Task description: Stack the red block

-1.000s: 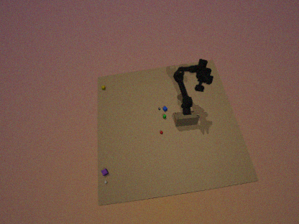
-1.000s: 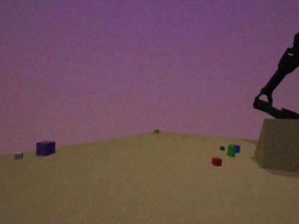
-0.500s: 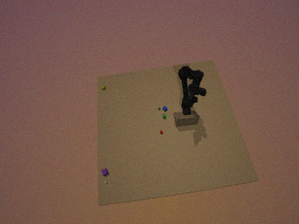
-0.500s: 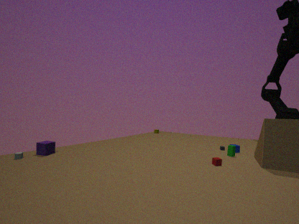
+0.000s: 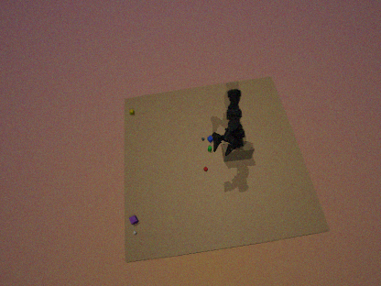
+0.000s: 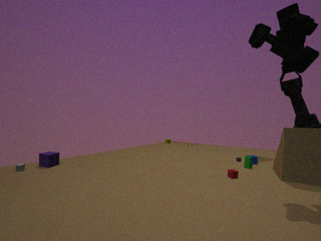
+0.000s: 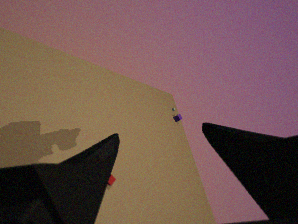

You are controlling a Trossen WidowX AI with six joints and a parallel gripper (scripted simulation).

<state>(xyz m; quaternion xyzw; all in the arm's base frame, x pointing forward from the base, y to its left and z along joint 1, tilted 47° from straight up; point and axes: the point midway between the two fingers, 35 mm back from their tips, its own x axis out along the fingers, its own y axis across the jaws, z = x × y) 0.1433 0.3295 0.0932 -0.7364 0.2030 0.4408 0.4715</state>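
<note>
- Gripper [image 7: 160, 165]: fingers wide apart, holding nothing, high above the counter.
- Red block [image 6: 232, 174] lies mid-counter, just off the pedestal [image 6: 299, 154], apart from green tower [image 6: 248, 161].
- Descend straight over red, staying clear of green and the blue block [image 6: 253, 159].

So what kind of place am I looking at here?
Probably a bare robot test bench: one black arm on a pedestal, a tan mat, and small coloured blocks, red and green among them.
</note>
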